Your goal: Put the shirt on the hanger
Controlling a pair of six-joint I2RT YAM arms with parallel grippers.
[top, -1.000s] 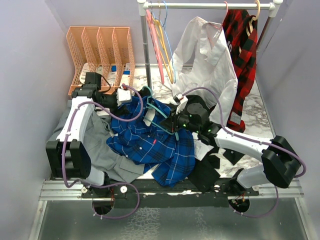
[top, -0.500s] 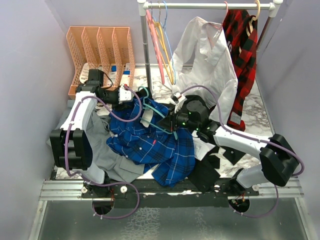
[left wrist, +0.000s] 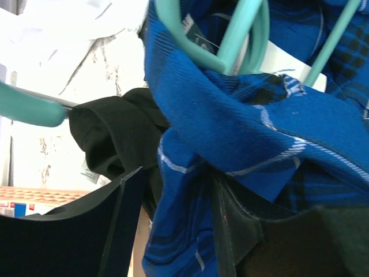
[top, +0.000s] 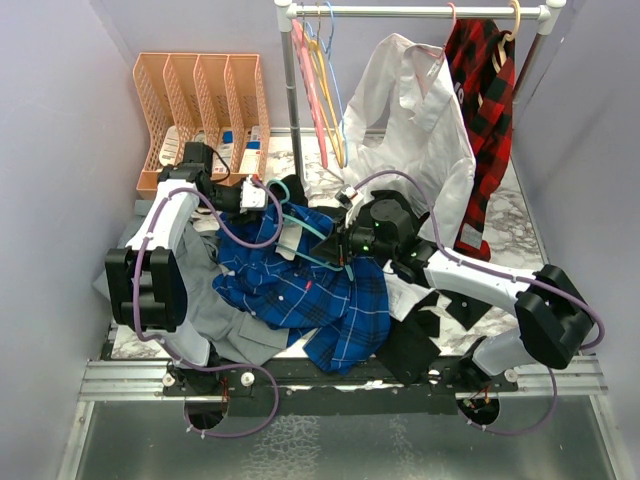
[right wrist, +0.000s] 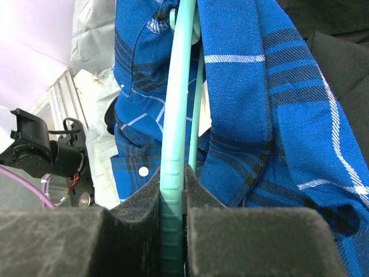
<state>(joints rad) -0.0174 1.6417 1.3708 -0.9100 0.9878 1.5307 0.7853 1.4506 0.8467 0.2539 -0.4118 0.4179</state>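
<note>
Nearest you, the shirt (top: 335,310) lay heaped on the bench (top: 515,235), its hem spilling toward the near edge. A grey garment (top: 215,305) lay under its left side and a black cloth (top: 410,350) at its right. Just beyond, the right jaws were closed narrow on the hanger (right wrist: 173,115), pinching one thin arm of it between the pads, and that arm ran up inside a fold of the blue plaid. The left jaws had a bunch of the shirt's cloth filling the gap between them, and they were still closing on it, close by the hanger's hook. The step, as I read it, was working the hanger's shoulder into the shirt's. To do it well you needed to hold the hanger level with the right arm. With the left you needed to draw the cloth slowly over the arm's tip, not across the hook, because thin plastic could twist in the pads. Dark cloth lay just beside the left jaws and could have been dragged along. Farther off, the marbled bench was crowded. An orange file rack (top: 200,90) stood at the far left. At the back a rail (top: 420,12) carried pink hangers (top: 312,90), a pale shirt (top: 420,120) and a red-and-black plaid shirt (top: 490,100). Plain lilac walls stood on both sides of the bench.
</note>
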